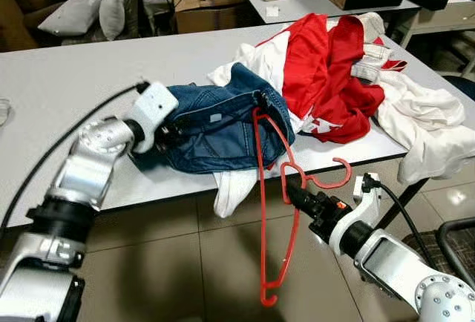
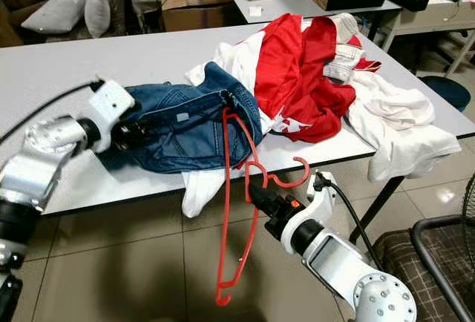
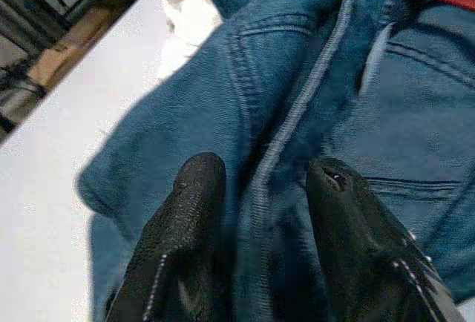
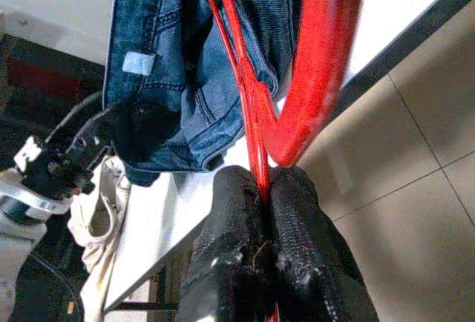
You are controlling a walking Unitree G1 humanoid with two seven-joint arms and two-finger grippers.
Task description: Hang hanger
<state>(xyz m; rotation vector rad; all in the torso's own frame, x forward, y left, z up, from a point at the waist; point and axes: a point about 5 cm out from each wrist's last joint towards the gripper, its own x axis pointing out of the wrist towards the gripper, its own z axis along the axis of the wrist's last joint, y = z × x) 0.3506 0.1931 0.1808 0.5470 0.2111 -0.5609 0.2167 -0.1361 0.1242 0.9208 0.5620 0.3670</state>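
Blue jeans (image 1: 215,133) lie bunched on the white table (image 1: 67,84). My left gripper (image 1: 165,136) presses into their left side, and in the left wrist view it (image 3: 260,181) is shut on a raised fold of the denim (image 3: 297,62). A red wire hanger (image 1: 261,211) hangs tilted past the table's front edge, with its upper corner caught in the jeans' waistband. My right gripper (image 1: 292,188) is shut on the hanger just below its hook, seen up close in the right wrist view (image 4: 265,188).
A heap of red and white clothes (image 1: 334,77) covers the table's right half. A white garment (image 1: 234,188) droops over the front edge. A dark chair frame (image 1: 456,248) stands at the lower right. Behind are a second table, a cardboard box and cushions.
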